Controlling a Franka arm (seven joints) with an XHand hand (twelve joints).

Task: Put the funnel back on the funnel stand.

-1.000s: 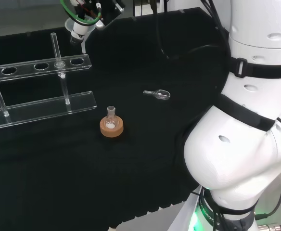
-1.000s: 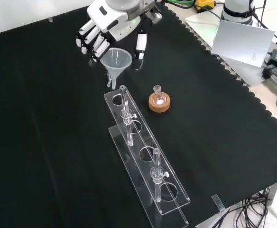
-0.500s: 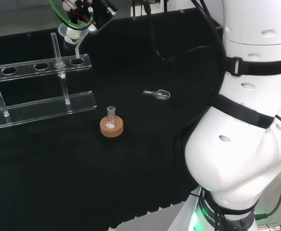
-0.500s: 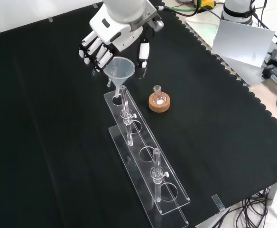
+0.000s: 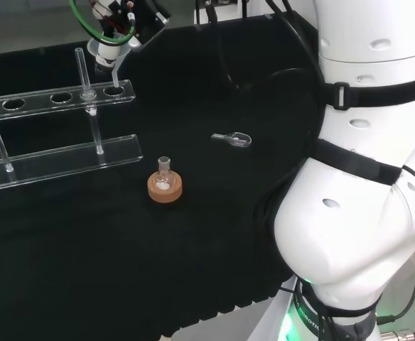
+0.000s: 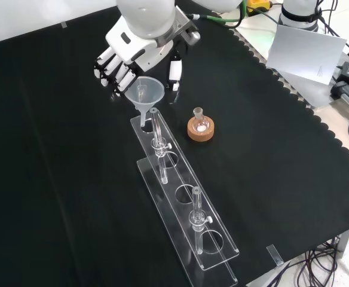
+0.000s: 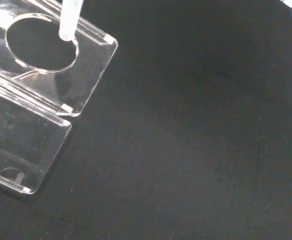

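Note:
The hand [image 6: 134, 49] is curled round the rim of a clear plastic funnel [image 6: 143, 92], fingers on one side and thumb on the other. The funnel hangs upright over the far end of the clear acrylic funnel stand [image 6: 186, 200]. Its stem [image 6: 143, 115] points down at the stand's end hole [image 6: 146, 125]. In the head view the hand [image 5: 126, 21] holds the funnel [image 5: 106, 54] above the rightmost hole [image 5: 114, 90] of the stand [image 5: 58, 98]. In the wrist view the stem's tip [image 7: 67, 25] sits just over that hole's edge in the stand's top plate [image 7: 93, 50].
A small flask on a cork ring [image 6: 200, 127] stands to the right of the stand in the front view. A small clear piece [image 5: 233, 138] lies on the cloth. Two upright posts [image 6: 157, 133] rise from the stand, one right beside the end hole.
The hand has carried the funnel toward the stand and lowered it. The stem now stands over the end hole instead of beside the stand.

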